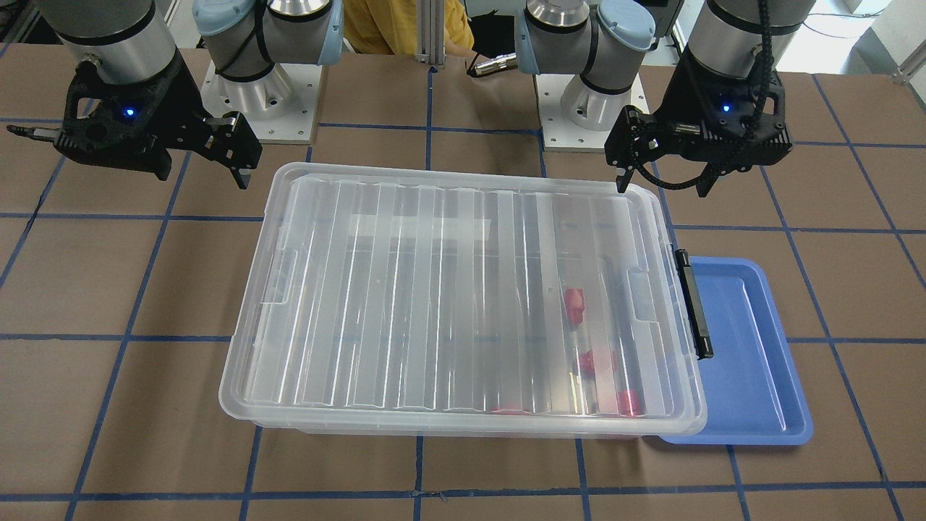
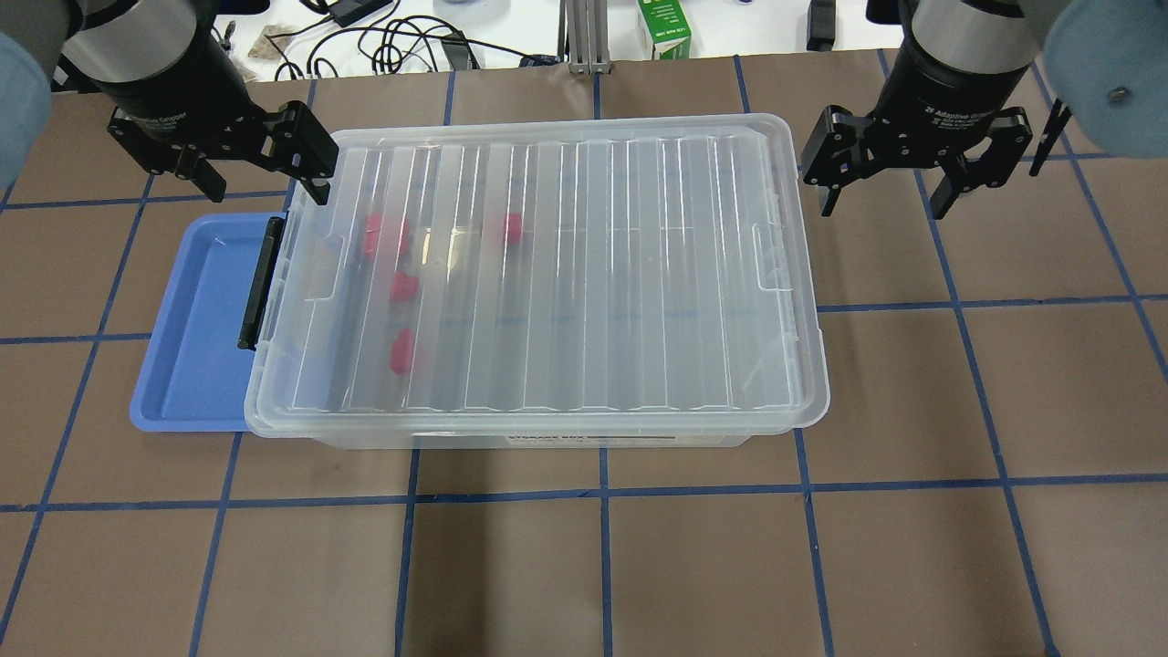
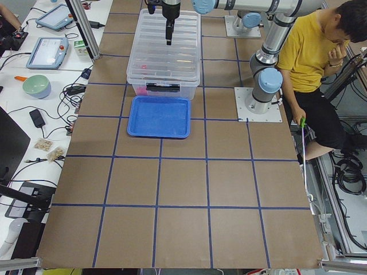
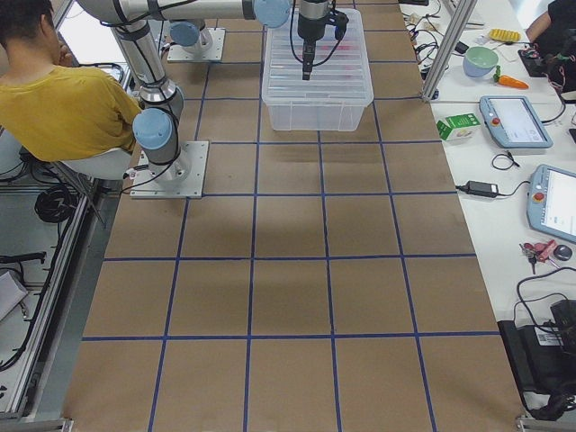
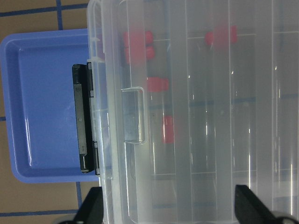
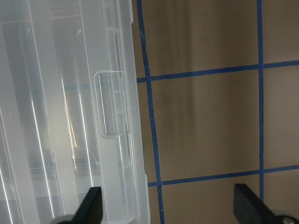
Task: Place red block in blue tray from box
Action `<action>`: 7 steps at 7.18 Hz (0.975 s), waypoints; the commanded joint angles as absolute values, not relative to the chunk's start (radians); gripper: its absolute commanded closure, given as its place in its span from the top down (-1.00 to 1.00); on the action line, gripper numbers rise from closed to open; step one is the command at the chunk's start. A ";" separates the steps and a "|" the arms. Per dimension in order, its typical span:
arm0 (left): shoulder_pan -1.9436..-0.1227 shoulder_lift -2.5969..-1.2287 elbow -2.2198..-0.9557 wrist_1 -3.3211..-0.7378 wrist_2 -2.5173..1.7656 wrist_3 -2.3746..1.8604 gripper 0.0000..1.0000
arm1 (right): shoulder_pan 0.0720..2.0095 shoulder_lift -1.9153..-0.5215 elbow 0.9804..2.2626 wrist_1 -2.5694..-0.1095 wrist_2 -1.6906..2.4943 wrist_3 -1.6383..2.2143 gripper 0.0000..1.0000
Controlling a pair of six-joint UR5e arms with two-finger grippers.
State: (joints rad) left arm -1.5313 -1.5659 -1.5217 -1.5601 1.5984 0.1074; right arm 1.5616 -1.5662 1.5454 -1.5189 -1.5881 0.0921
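The box (image 2: 547, 274) is a clear bin with its ribbed lid closed and a black latch (image 2: 258, 283) on its left end. Several red blocks (image 2: 404, 287) show through the lid near that end, also in the left wrist view (image 5: 157, 84). The blue tray (image 2: 196, 319) lies empty beside the latch end, partly under the bin's rim. My left gripper (image 2: 266, 187) is open and empty above the bin's far left corner. My right gripper (image 2: 882, 196) is open and empty above the table just off the bin's far right corner.
A green carton (image 2: 666, 27) and cables lie beyond the table's far edge. An operator in yellow (image 3: 312, 51) sits behind the robot's bases. The table is brown with blue tape lines.
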 commanded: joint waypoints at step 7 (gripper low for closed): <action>-1.532 -1.566 -1.522 -1.560 1.598 0.106 1.00 | 1.563 -1.447 1.559 -1.648 -1.580 0.094 1.00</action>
